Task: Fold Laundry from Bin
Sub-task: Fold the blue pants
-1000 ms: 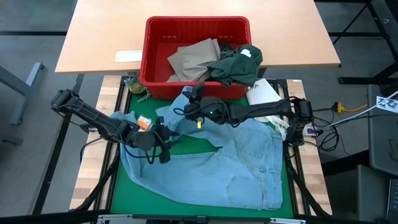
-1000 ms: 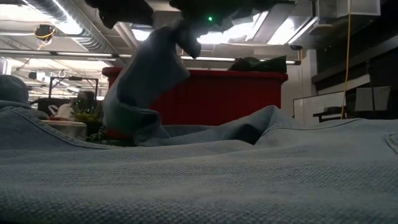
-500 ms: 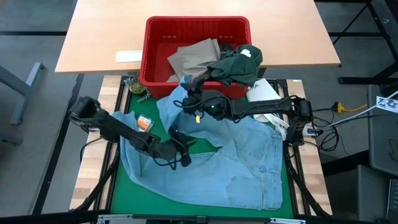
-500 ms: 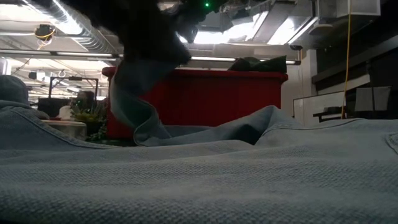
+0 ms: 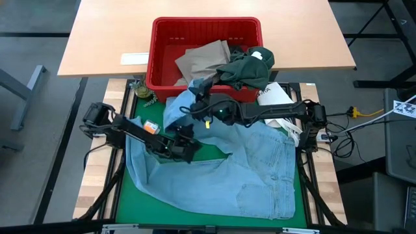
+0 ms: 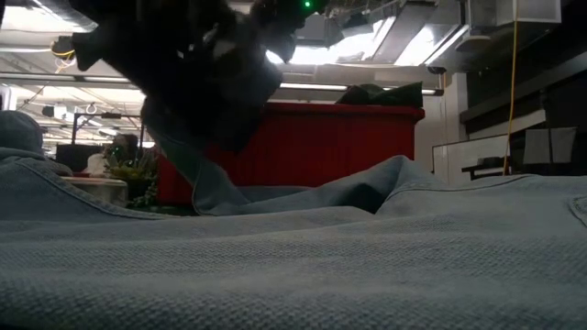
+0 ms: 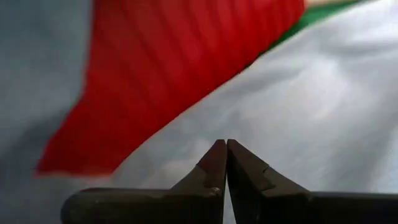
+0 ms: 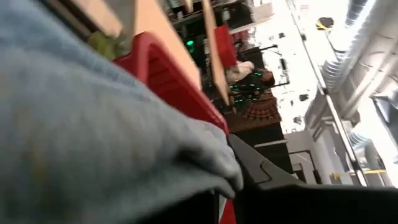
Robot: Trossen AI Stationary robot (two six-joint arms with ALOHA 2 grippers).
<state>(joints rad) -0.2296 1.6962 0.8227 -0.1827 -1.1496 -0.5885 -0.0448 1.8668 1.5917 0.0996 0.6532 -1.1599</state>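
Observation:
A light blue denim garment (image 5: 260,169) lies spread over the green mat, its far left part raised. My right gripper (image 5: 197,97) reaches in from the table's right, just in front of the red bin (image 5: 207,21), and is shut on that raised part. My left gripper (image 5: 190,146) is shut low over the garment's middle; in the left wrist view its fingertips (image 7: 225,149) meet with nothing seen between them. Tan trousers (image 5: 201,62) lie in the bin, and a dark green garment (image 5: 247,68) drapes over its near right rim. My right gripper holds a bunched fold of the light blue garment (image 8: 205,168), and the cloth itself hides the fingertips. The fingers come nearly level from the table's right. The held part is lifted, and the cloth hangs down from it (image 6: 183,165) to the rest on the mat. My left gripper is shut just over the garment; I cannot tell whether it touches the cloth.
A white packet (image 5: 273,97) lies under my right arm by the bin's near right corner. A small greenish object (image 5: 144,93) sits at the bin's near left corner. The bin (image 6: 348,137) stands close behind the raised cloth.
My left gripper has gone down and toward the table's right over the garment, tipped closer to level, and shut. My right gripper has risen a little with the cloth, so the raised flap stands higher in front of the bin.

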